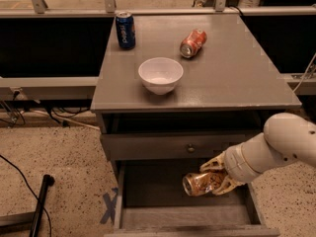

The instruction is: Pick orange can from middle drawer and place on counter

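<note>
Camera view: the cream two-finger tool, reaching from the right, is clamped on the shiny golden-orange dented can, held sideways within the open grey wooden middle drawer. The grey table above carries a white bowl, upright blue can and toppled red-orange can.
</note>
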You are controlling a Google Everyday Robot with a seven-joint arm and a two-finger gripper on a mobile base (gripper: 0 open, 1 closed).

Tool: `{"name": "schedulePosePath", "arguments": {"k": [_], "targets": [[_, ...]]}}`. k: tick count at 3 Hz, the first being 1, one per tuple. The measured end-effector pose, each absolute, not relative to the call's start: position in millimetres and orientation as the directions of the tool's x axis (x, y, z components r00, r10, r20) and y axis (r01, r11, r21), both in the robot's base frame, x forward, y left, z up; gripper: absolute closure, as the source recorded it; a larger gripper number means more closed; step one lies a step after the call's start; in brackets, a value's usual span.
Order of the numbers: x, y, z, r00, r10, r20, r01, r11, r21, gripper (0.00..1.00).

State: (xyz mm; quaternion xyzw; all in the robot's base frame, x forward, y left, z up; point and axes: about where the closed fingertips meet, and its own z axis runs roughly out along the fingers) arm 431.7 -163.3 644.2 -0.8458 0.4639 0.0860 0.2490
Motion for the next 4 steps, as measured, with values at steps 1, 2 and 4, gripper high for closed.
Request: {"name": "schedulePosePath", "arguments": {"k": [1, 2, 4], "targets": [[435.5, -175.9, 696.5, 0.585, -0.715, -0.384, -0.795, -0.412, -0.444, 1.0], [434.6, -201.6, 776.6, 0.62, -0.707, -0.34, -0.741, -0.385, -0.55, 1.0], [477.7, -243.2, 883.7, 0.603, -0.757, -0.252, -0.734, -0.404, -0.545, 1.0]]}}
